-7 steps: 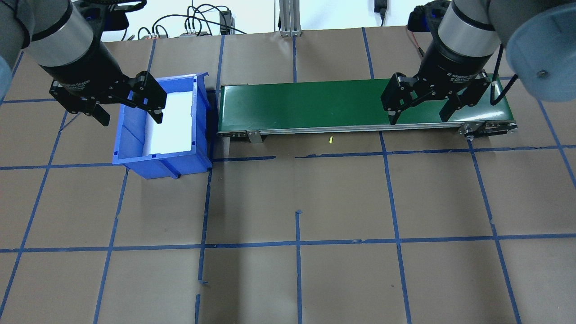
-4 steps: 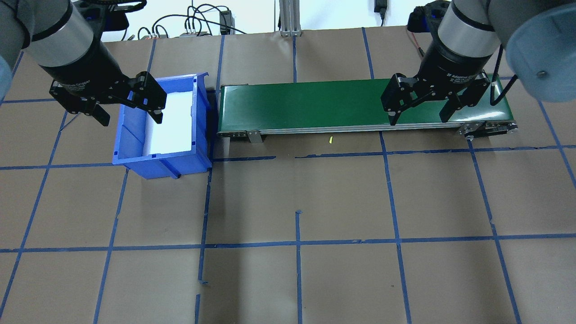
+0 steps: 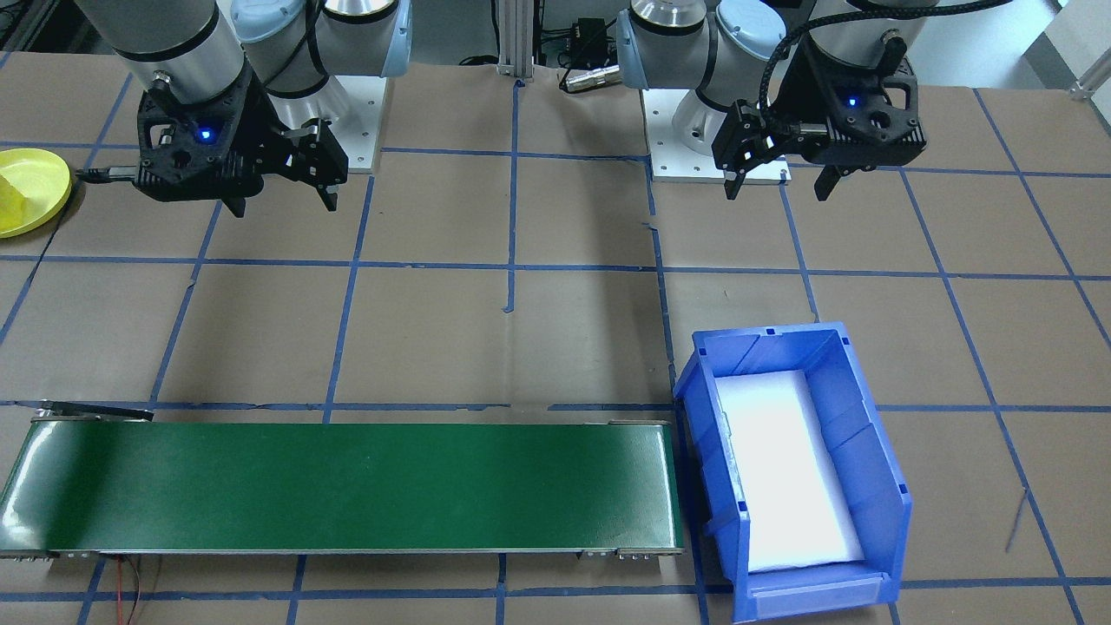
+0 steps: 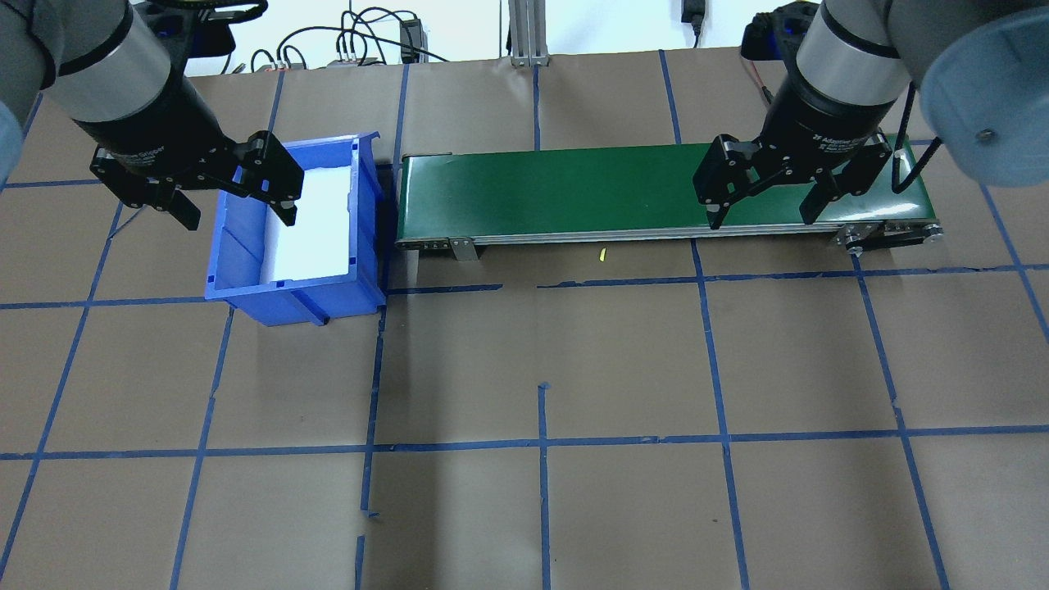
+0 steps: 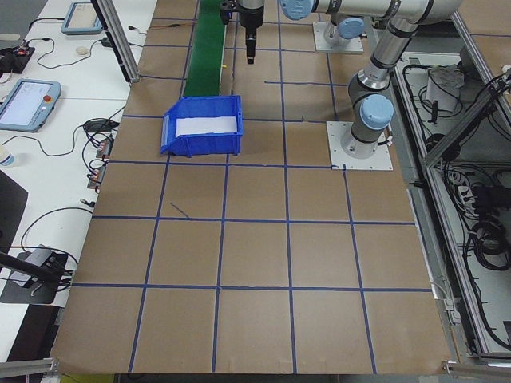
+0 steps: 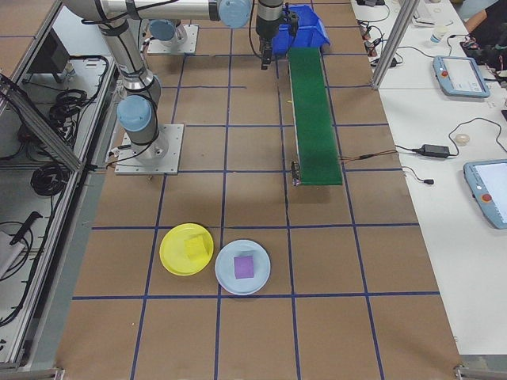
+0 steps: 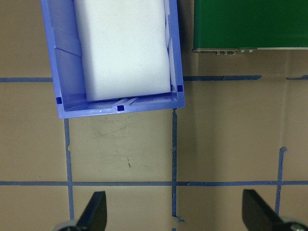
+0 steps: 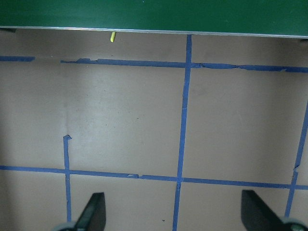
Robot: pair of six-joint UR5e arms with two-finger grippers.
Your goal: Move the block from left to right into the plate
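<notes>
The yellow plate lies on the table off the right end of the belt, and a yellow block rests in it. Only part of this plate shows at the edge of the front-facing view. My left gripper hangs open and empty above the table in front of the blue bin. It also shows in the front-facing view and the left wrist view. My right gripper stands open and empty over the table in front of the green belt. Both other views of the right gripper show nothing between its fingers.
The blue bin holds only a white foam pad. A pale blue plate with a purple block sits beside the yellow one. A small yellow scrap lies in front of the belt. Cables run along the far edge.
</notes>
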